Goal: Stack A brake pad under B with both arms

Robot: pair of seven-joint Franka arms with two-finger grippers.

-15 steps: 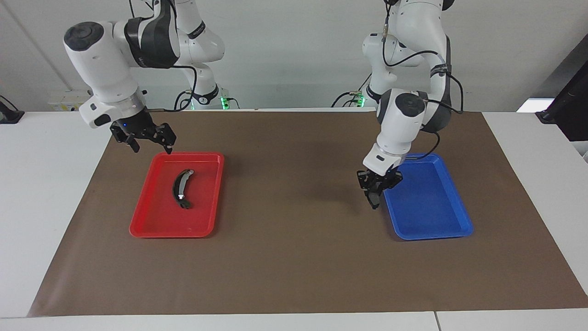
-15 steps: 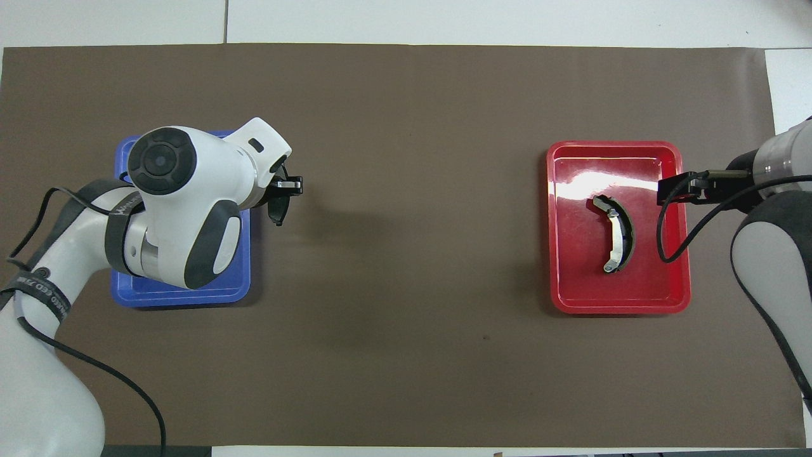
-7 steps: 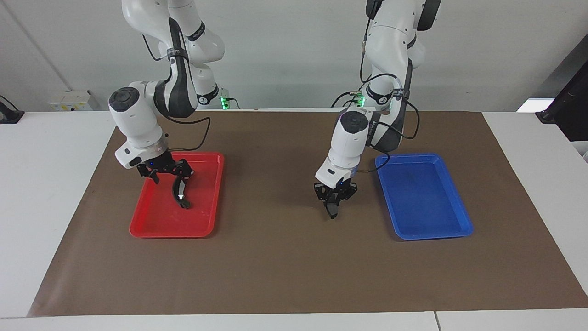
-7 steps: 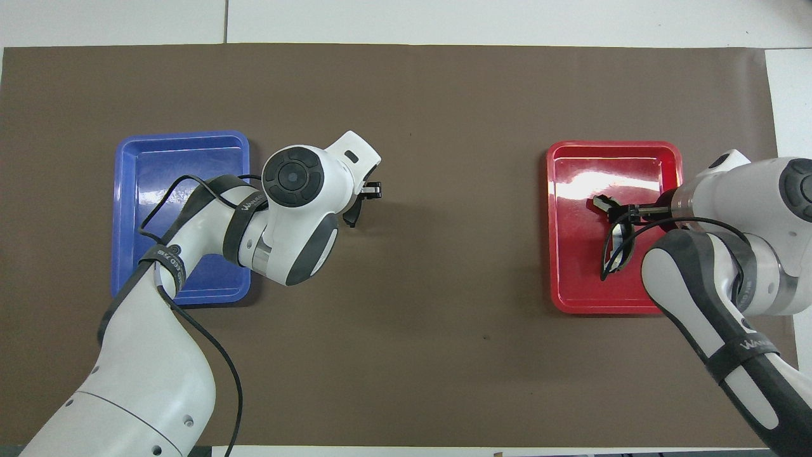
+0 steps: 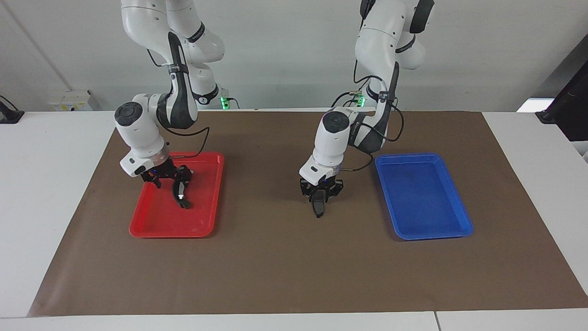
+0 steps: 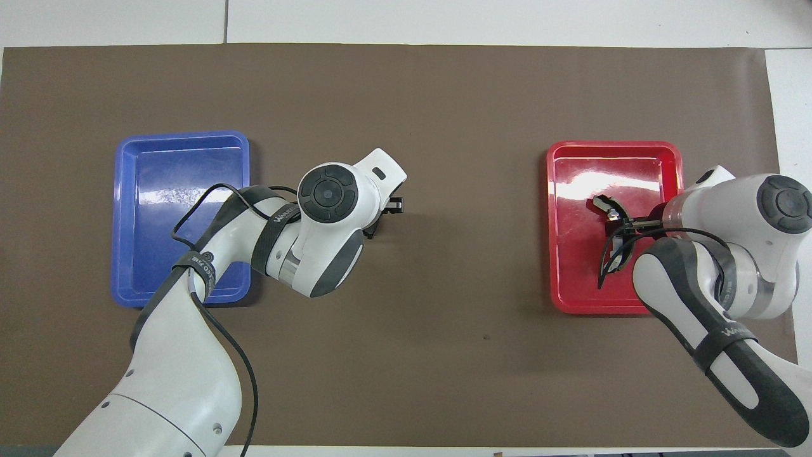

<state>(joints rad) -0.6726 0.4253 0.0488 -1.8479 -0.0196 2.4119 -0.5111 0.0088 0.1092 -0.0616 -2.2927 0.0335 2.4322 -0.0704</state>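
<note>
Left gripper (image 5: 320,196) grasps one A brake pad (image 5: 318,208); right gripper (image 5: 171,176) straddles one B (image 5: 180,193), grip unclear; two trays.

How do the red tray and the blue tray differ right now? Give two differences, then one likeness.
The red tray holds B, with the right gripper down over it; the blue tray holds nothing. The red tray sits toward the right arm's end, the blue toward the left arm's. Both are shallow rectangular trays on the brown mat.
</note>
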